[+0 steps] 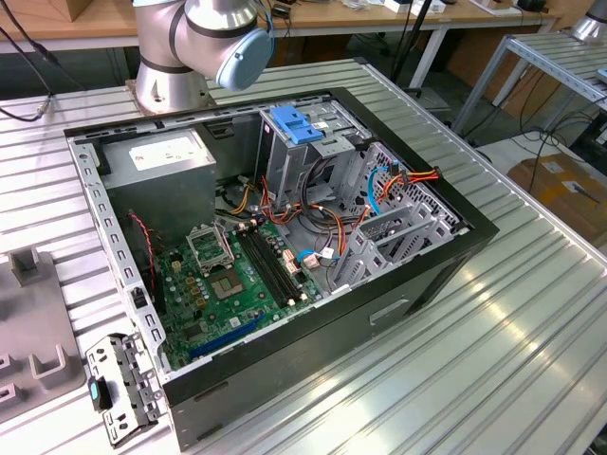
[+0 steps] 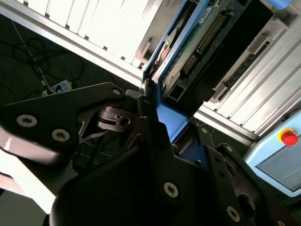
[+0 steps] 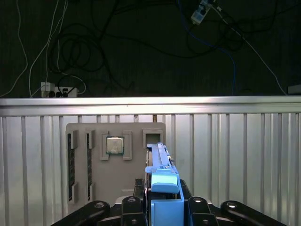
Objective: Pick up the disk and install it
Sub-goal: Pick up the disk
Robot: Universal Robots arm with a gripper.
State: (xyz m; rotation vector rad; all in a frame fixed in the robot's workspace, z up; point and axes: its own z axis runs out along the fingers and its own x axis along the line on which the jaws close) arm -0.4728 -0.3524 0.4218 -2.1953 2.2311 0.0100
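Black gripper is clamping the flat blue-framed disk edge-on: carrying step, likely calling for alignment with the grey metal drive cage at 12 o'clock.

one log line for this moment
gripper: shut on disk | disk: blue-framed, held edge-on | beyond it: grey tray | pc case: open

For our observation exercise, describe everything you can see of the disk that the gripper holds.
The disk is a flat slab with a dark body, a green circuit board with a row of pins on one face, and a blue plastic frame along its edge. In the first wrist view it points edge-on away from the camera. The gripper is shut on its blue end, a finger on either face.
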